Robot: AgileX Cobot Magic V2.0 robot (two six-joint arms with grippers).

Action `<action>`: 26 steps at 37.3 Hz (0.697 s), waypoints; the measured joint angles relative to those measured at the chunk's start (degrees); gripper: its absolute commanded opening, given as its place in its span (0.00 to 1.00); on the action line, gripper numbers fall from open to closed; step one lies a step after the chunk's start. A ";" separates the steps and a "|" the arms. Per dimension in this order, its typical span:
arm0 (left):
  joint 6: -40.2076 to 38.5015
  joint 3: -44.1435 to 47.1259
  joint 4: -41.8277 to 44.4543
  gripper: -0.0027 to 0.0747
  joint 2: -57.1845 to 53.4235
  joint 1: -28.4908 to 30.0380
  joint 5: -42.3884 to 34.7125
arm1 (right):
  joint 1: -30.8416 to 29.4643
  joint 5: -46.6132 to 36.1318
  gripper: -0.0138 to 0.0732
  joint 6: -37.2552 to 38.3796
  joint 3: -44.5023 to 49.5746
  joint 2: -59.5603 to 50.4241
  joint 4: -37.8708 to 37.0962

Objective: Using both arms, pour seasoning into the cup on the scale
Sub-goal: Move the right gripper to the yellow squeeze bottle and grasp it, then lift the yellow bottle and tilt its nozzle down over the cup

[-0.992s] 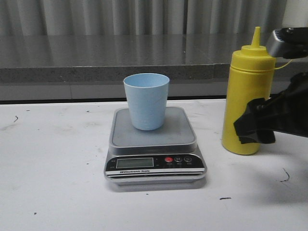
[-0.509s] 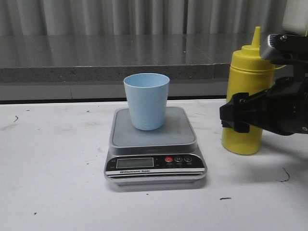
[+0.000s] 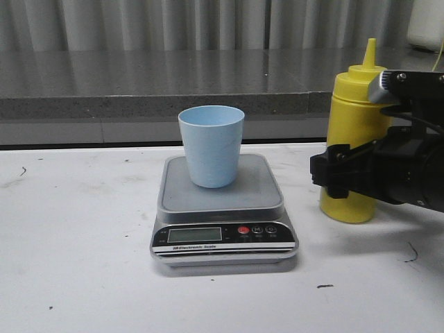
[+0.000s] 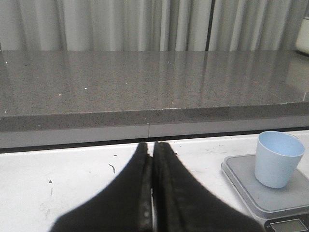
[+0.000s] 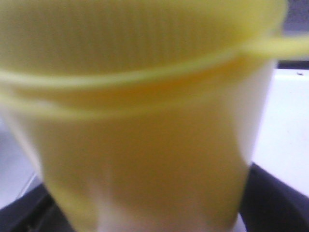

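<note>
The pale blue cup (image 3: 211,146) stands upright on the platform of the silver-grey scale (image 3: 222,198). To the right of the scale, the yellow seasoning bottle (image 3: 350,104) stands upright on the white table. My right gripper (image 3: 329,173) is at the bottle's mid-body, open, with one finger on each side. In the right wrist view the bottle (image 5: 145,135) fills the frame between the dark fingers (image 5: 273,203). My left gripper (image 4: 152,150) is shut and empty, high over the table to the left of the scale (image 4: 241,176) and cup (image 4: 277,159). It is outside the front view.
A grey stone ledge (image 3: 152,87) runs along the back of the table under a curtain. Small dark marks dot the white tabletop (image 3: 76,243).
My right gripper has slid leftward from the right edge until its fingers straddle the bottle's body. The bottle, cup and scale have stayed put.
</note>
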 measured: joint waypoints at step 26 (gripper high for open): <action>0.00 0.00 0.00 0.01 0.00 0.00 0.00 | 0.00 0.48 0.29 -2.68 -1.39 -0.28 0.00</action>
